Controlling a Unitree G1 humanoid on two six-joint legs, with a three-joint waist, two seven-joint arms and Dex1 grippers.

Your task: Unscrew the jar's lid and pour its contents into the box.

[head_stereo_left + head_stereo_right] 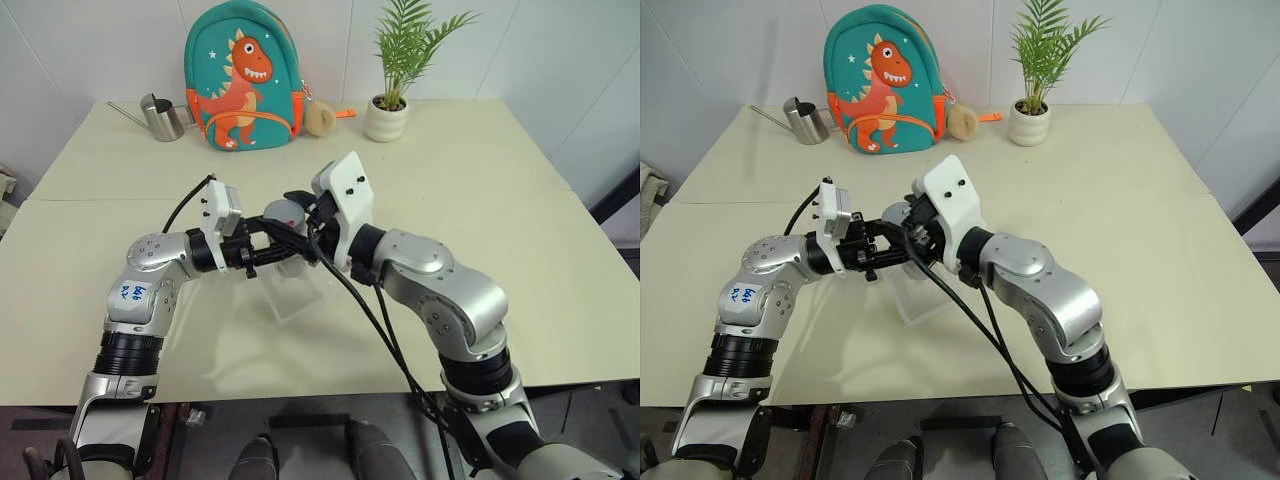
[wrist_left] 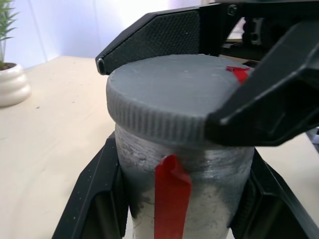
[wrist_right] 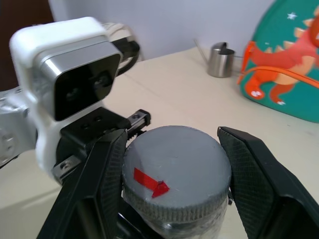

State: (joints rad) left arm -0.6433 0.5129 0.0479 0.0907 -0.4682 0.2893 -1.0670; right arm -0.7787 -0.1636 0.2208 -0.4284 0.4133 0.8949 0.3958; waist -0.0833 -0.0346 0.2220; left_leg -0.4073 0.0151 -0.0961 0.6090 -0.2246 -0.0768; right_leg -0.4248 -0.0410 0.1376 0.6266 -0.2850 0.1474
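Left end effector (image 2: pixel 182 199) clenched on jar (image 2: pixel 209 194), fingers either side of body, holding it upright above counter (image 1: pixel 500 180), over box (image 1: pixel 300 290)

Right end effector (image 3: pixel 172 169) clamped across lid (image 3: pixel 184 169) from opposite side, pads on ribbed rim; lid on, seated

Jar axis vertical; both effectors level, meeting at jar mid-scene. Twist about that axis falls to right arm, left bracing, judging by grips

Markings: red arrow on lid top, red tape strip down jar side; no readable writing, contents not discernible
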